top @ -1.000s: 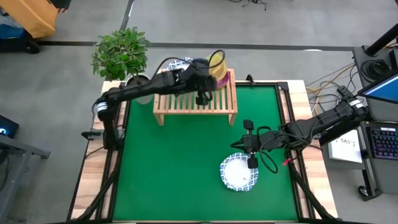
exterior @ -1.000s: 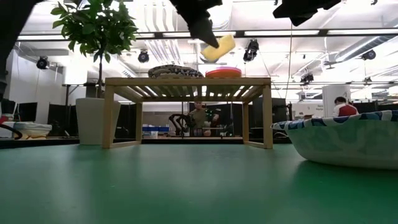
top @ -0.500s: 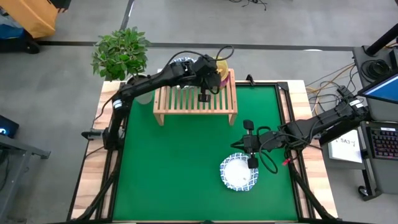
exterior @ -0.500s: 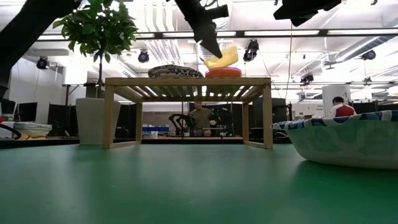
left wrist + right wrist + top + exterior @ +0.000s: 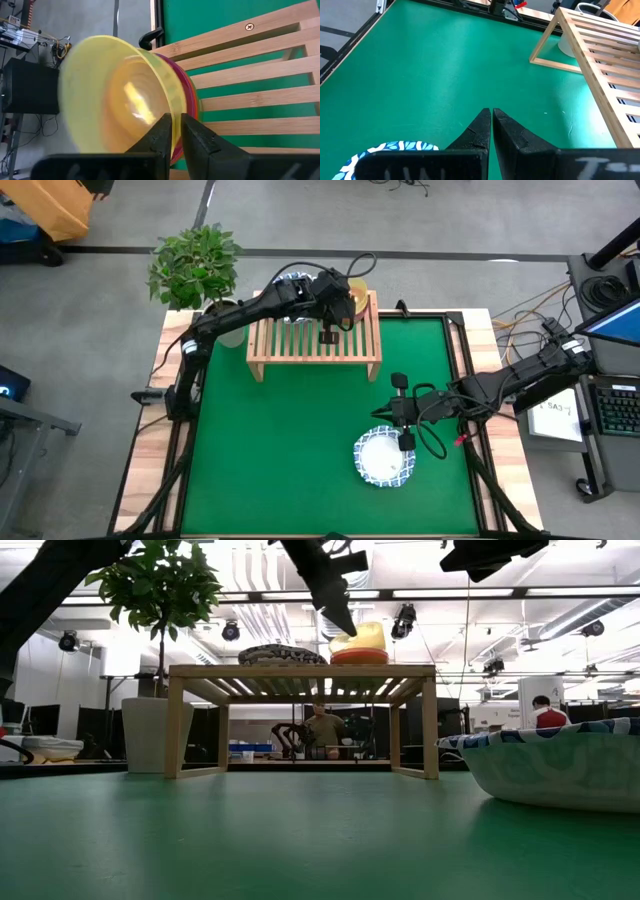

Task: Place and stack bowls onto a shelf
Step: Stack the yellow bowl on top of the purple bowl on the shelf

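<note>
Now the left tool (image 5: 174,131) pinches the yellow bowl's (image 5: 115,95) thin rim, settling it into the red bowl (image 5: 360,657) at the shelf's (image 5: 315,345) far right end. It looks light, slick plastic, best gripped at the rim. The right tool (image 5: 491,127), fingers pressed together, hovers by the blue-patterned bowl (image 5: 384,458) on the tabletop (image 5: 280,440).

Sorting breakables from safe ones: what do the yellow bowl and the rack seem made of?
The yellow bowl, pinched by the left hand, looks like thin glossy plastic: light glows through its wall. The rack looks like pale unpainted wood: visible grain, a screw head.
</note>
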Robot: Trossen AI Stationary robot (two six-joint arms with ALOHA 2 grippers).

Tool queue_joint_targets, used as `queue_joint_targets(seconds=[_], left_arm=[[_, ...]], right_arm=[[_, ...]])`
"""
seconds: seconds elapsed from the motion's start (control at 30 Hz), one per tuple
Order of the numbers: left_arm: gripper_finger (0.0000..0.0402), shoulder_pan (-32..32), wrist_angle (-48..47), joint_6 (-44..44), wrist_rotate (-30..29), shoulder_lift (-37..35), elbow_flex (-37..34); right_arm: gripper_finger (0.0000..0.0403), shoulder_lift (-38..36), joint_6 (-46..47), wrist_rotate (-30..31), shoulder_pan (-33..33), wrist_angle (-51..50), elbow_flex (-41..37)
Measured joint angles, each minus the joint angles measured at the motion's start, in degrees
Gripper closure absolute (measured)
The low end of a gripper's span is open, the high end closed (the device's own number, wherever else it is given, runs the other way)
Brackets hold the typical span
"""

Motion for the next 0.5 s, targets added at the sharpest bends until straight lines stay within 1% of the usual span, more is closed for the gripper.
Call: queue_joint_targets(seconds=[0.37, 0.5], left_arm=[[0.0314, 0.14, 0.22, -0.44, -0.04, 0.00, -0.04], [0.0295, 0.14, 0.14, -0.46, -0.04, -0.22, -0.07]], right_arm=[[0.0394, 0.00, 0.03, 0.00, 0.00, 0.00, 0.00], [0.0394, 0.00, 0.03, 0.00, 0.00, 0.00, 0.02]])
